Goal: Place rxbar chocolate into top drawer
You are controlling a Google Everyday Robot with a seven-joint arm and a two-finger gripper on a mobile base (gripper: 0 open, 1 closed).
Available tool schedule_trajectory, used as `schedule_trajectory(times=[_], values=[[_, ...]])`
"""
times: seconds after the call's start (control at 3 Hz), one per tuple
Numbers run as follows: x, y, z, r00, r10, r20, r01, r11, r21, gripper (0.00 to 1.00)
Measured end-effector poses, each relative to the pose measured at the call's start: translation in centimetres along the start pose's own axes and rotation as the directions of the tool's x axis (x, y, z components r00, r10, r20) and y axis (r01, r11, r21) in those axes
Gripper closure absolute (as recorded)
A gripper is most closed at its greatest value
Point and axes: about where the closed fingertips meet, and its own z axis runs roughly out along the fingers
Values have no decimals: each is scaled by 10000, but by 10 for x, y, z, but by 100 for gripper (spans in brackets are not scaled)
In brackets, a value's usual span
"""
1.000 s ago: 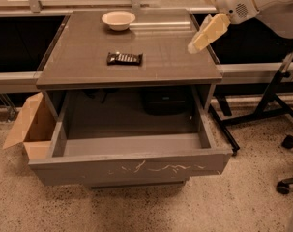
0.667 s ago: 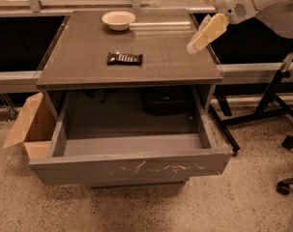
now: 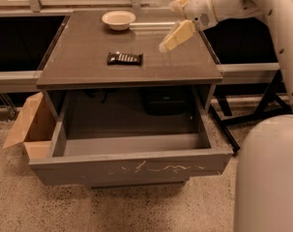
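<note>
The rxbar chocolate [image 3: 124,58] is a small dark wrapped bar lying flat near the middle of the grey table top [image 3: 83,66]. The top drawer [image 3: 131,166] is pulled out below the table top, with white scratch marks on its front panel, and a black case lies inside it, at the back right. My gripper [image 3: 167,43] hangs over the right part of the table top, pointing down and left. It is to the right of the bar, apart from it, and holds nothing.
A cream round bowl [image 3: 118,19] stands at the back of the table. A brown cardboard box [image 3: 29,129] sits on the floor left of the drawer. A black stand's legs [image 3: 262,105] are on the right. My own pale body [image 3: 269,178] fills the lower right corner.
My gripper has moved left, from above the table's right edge to above its right part, closer to the bar. The bar, bowl and drawer have not moved.
</note>
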Motion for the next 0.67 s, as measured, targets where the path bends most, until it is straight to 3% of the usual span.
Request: schedule_trajectory(times=[0.33,0.67], values=[[-7,-10,40,9989,223,418,-208,9991,-361,0],[-18,-11,71,9990,337,291,-321,9979,-560,0]])
